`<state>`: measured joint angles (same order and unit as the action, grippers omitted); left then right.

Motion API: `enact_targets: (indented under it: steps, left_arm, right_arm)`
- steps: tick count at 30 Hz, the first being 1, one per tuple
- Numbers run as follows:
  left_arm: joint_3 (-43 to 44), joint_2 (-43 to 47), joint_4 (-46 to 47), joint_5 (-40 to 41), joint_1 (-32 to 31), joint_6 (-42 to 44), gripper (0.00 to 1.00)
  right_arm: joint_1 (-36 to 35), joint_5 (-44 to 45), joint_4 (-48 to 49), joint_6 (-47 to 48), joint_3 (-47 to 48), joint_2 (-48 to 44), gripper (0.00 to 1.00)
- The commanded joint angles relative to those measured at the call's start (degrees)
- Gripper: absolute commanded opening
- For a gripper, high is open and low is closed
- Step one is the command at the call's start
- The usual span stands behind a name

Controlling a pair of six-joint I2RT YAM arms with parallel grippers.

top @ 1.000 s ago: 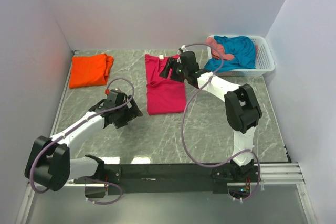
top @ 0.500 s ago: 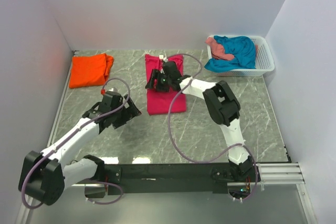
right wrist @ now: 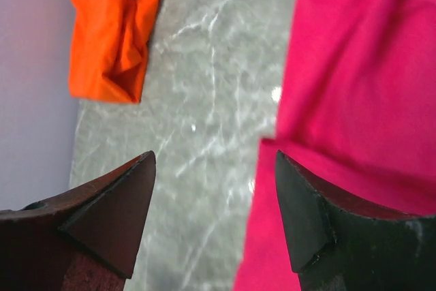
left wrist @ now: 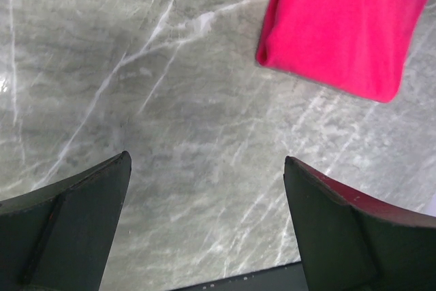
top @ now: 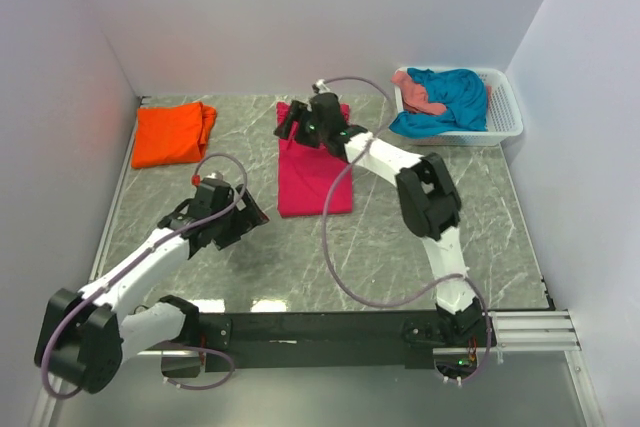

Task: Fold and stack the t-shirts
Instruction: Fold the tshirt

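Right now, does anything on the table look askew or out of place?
Nothing damaged. The teal t-shirt hangs over the near-left corner of the basket, heaped with the salmon t-shirt. The orange t-shirt, far left, is folded but bunched along its right edge. The magenta t-shirt lies in a flat strip.

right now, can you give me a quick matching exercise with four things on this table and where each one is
Things:
1. orange t-shirt
2. magenta t-shirt
3. teal t-shirt
4. left gripper

Places:
a. in the white basket
b. far-left corner of the table
c. mid-table, far end under the right gripper
d. open over bare marble, beside a near corner of the magenta shirt

Pairs: 1-b, 2-c, 3-a, 4-d
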<state>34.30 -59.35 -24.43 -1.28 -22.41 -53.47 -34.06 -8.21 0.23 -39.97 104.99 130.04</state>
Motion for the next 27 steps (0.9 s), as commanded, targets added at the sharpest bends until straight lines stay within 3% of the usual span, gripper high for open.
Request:
enact_targets:
  steps: [1,4,10,15,19,23,26,27]
  left_arm:
    - [2.08,-4.96,6.39,-0.83,0.00,1.26,0.99]
    - [4.01,-9.98,9.82,-2.76,0.00,2.06,0.98]
    - [7.70,-21.74,17.21,-7.85,-0.08,3.55,0.78]
    - [11.39,-29.14,19.76,-9.79,0.00,4.17,0.65]
    - [13.94,-35.03,19.16,-9.27,0.00,4.52,0.56]
    - [14.91,-37.94,20.12,-9.88,-0.08,4.69,0.49]
    - [16.05,-40.05,19.60,-9.71,-0.08,4.96,0.38]
    - [16.23,-40.75,19.50,-9.71,-0.09,5.04,0.28]
  right_arm:
    - [2.51,1.35,0.21,0.33,-11.23,-11.62,0.77]
    - [5.58,-1.71,4.06,-0.73,-27.48,-22.26,0.77]
    - [11.29,-3.49,0.12,1.64,-47.12,-37.21,0.75]
    - [12.18,-6.73,-2.96,3.75,-53.83,-40.56,0.70]
    - [12.09,-9.81,-1.19,3.40,-56.39,-39.25,0.52]
    - [12.09,-11.48,-1.55,3.67,-55.42,-36.18,0.48]
    - [12.00,-13.06,-0.50,3.23,-55.42,-34.60,0.46]
    - [12.00,-13.50,-0.41,3.05,-55.42,-34.15,0.46]
